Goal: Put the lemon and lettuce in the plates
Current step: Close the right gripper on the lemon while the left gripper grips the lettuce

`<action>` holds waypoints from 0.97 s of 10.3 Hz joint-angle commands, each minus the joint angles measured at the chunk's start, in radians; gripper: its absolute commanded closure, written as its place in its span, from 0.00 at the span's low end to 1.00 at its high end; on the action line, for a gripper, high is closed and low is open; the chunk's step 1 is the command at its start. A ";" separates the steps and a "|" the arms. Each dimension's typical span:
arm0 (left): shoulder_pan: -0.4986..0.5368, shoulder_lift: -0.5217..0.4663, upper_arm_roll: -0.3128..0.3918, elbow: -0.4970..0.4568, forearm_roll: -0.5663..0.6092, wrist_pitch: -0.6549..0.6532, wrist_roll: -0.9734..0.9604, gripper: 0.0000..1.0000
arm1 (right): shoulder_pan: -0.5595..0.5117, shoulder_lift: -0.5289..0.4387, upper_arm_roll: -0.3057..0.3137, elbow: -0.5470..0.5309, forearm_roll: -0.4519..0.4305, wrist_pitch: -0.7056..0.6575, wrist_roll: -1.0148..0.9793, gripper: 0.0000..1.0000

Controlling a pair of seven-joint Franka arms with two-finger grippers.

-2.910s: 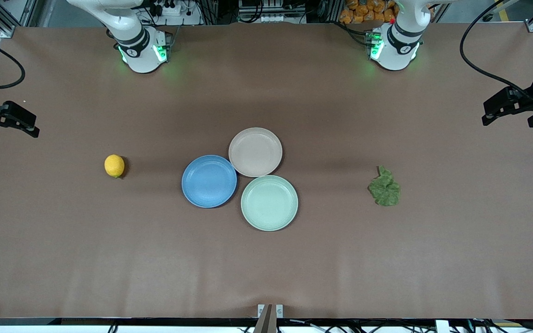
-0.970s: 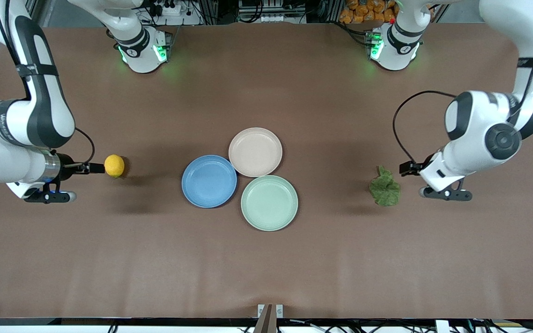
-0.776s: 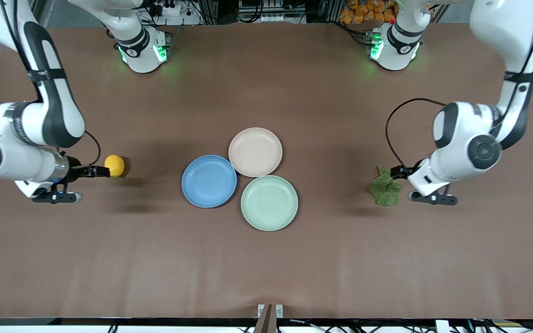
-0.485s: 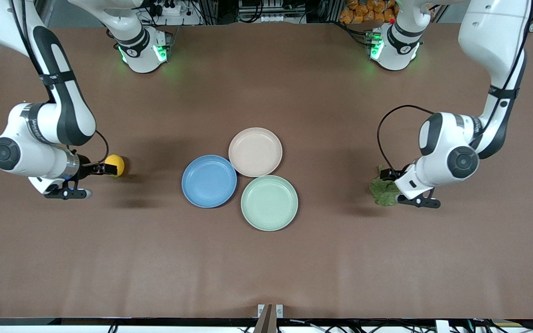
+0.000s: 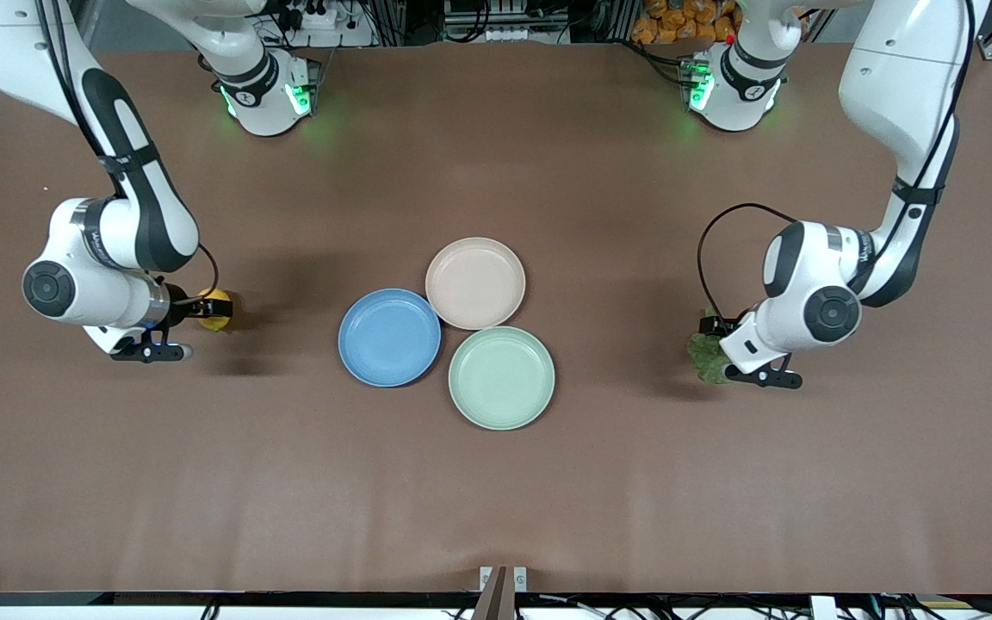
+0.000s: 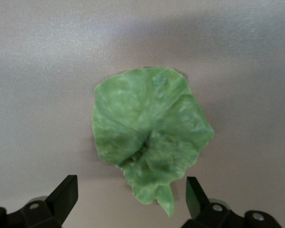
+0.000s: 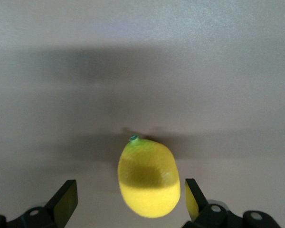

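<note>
Both arms have swung in from the bench ends over the last few seconds, and each now hangs over its target. Your right gripper point(image 5: 200, 307) is over the lemon point(image 5: 219, 312), which sits on the bench point(image 5: 496, 499) toward the right arm's end, well apart from the plates. Your left gripper point(image 5: 714, 337) is over the lettuce point(image 5: 703, 355), lying flat toward the left arm's end. Neither item has shifted, so both picks are about to start and nothing is placed yet.

In each wrist view the fingers stand wide apart and hold nothing: the lemon point(image 7: 149, 178) sits between the right pair, the lettuce point(image 6: 149, 135) just ahead of the left pair.

The blue plate point(image 5: 389, 337) and beige plate point(image 5: 475, 282) wait bare at mid-bench, the beige one touching the green plate point(image 5: 501, 377).

From the front, each wrist covers much of its item; only an edge of lemon and leaf shows. You cannot tell how high the fingertips are above the bench, and the wrist views cut them off at the frame edge.
</note>
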 commanded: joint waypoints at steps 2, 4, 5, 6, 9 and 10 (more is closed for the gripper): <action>-0.023 0.024 0.001 0.015 0.058 0.015 -0.077 0.01 | -0.081 0.056 0.012 -0.003 -0.011 0.078 -0.103 0.00; -0.019 0.047 0.001 0.023 0.058 0.036 -0.077 0.11 | -0.080 0.060 0.014 0.000 -0.003 0.067 -0.101 0.00; -0.013 0.059 -0.001 0.023 0.055 0.050 -0.077 0.12 | -0.075 0.060 0.014 0.000 0.012 0.061 -0.098 0.00; -0.008 0.065 -0.001 0.023 0.049 0.056 -0.075 0.12 | -0.062 0.057 0.012 0.002 0.067 0.027 -0.098 0.00; -0.007 0.070 -0.001 0.026 0.044 0.059 -0.077 0.71 | -0.055 0.076 0.009 0.002 0.107 0.026 -0.098 0.00; -0.004 0.063 -0.002 0.024 0.042 0.058 -0.075 1.00 | -0.055 0.080 0.008 0.002 0.107 0.027 -0.099 0.00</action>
